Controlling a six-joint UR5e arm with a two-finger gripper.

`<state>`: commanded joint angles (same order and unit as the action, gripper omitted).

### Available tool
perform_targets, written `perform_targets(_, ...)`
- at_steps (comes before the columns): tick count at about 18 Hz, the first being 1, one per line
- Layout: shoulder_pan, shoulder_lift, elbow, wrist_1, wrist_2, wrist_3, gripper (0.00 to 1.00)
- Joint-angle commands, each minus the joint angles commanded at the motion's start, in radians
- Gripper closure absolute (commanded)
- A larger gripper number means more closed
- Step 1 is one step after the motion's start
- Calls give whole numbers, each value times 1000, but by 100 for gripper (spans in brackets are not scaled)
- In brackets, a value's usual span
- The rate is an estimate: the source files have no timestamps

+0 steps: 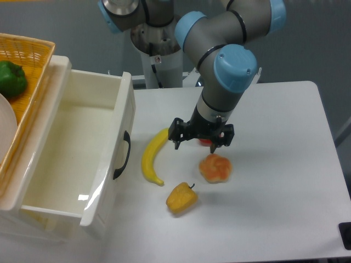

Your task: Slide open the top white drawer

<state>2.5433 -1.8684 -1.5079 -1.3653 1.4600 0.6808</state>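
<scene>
Top white drawer point(82, 159) stands pulled out at left, handle point(122, 155) facing right. Gripper point(201, 138) hangs w/ fingers spread, empty, well right of handle, between banana point(151, 159) & pastry point(215, 167).

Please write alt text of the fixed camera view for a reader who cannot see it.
The top white drawer stands pulled far out, empty, while the gripper hangs open over the table, clear of the black handle. A banana, a yellow pepper and an orange bun-like piece lie near it.
</scene>
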Motion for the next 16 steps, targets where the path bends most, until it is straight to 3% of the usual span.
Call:
perform_targets(6,47,-14,0,5,49,236,0)
perform_targets(11,91,-15,0,64,52,246,0)
perform_targets(16,115,-11,2,78,45,249,0)
